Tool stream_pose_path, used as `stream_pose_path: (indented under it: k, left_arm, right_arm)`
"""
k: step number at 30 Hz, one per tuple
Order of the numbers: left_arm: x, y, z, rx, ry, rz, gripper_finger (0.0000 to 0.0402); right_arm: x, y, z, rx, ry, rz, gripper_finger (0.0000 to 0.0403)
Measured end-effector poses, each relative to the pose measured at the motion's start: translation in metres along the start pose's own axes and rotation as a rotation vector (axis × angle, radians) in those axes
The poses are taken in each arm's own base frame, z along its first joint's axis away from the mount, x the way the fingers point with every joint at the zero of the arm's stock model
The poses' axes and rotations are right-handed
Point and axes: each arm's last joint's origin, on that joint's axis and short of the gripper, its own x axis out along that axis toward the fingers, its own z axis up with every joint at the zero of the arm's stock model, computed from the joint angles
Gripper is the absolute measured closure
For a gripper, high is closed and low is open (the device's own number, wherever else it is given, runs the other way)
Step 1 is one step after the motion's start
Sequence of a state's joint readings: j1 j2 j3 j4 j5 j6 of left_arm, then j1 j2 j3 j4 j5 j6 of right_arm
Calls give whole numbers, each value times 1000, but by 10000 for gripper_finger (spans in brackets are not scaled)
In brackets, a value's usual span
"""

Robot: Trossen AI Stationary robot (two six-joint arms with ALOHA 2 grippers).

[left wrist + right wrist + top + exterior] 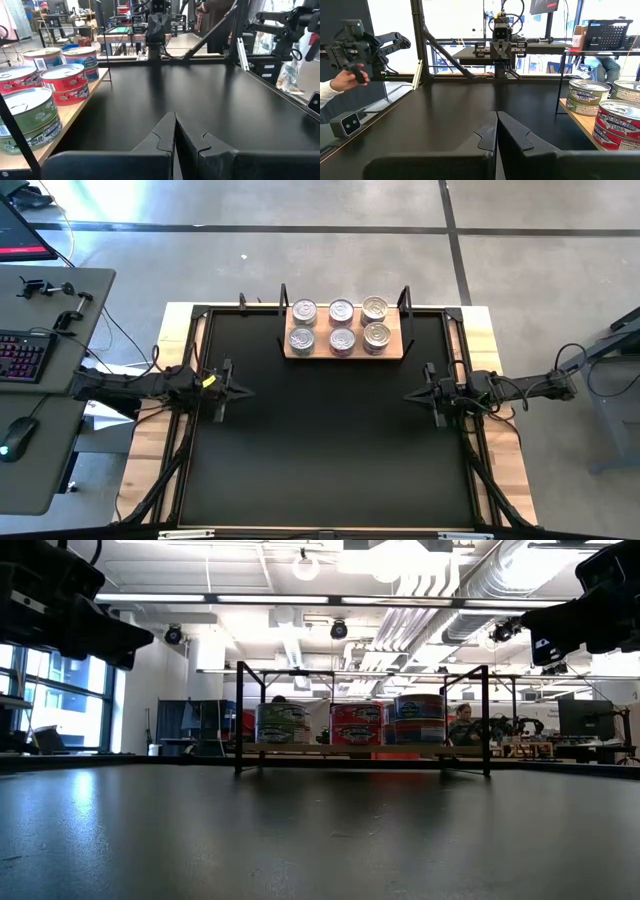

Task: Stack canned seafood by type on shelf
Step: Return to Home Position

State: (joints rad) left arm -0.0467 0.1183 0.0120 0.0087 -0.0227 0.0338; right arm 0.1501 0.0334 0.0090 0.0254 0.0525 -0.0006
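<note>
Jaws shut and empty on both arms. High view: left jaws and right jaws hover over opposite sides of the bench (320,470), well apart from the shelf (345,356) at its far edge — canned seafood (341,325) sits there in two rows of three. Low view: tins stacked two high on the board. Left wrist view: fingers (162,134) pressed together. Right wrist view: likewise.

I see open room across the flat black tabletop (320,450). Only the light-brown wooden shelf (322,354) of round shiny tins (342,340) blocks the far edge.
</note>
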Motion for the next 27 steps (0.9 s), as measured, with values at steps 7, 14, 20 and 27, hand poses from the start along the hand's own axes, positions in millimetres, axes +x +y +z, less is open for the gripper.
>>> stream_pose_path:
  k: [7, 14, 20, 27]
  left_arm:
    - [0, 0, -1, -31, 7, 0, 401]
    - [0, 0, -1, -31, 7, 0, 401]
    - [0, 0, 0, -31, 6, 0, 401]
    - [-3, 0, 4, -31, -48, 12, 401]
  right_arm:
    - [0, 0, 0, 0, 0, 0, 400]
    - [0, 0, 0, 0, 0, 0, 401]
    - [0, 0, 0, 0, -1, 0, 401]
    - [-2, 1, 2, 1, -25, 8, 401]
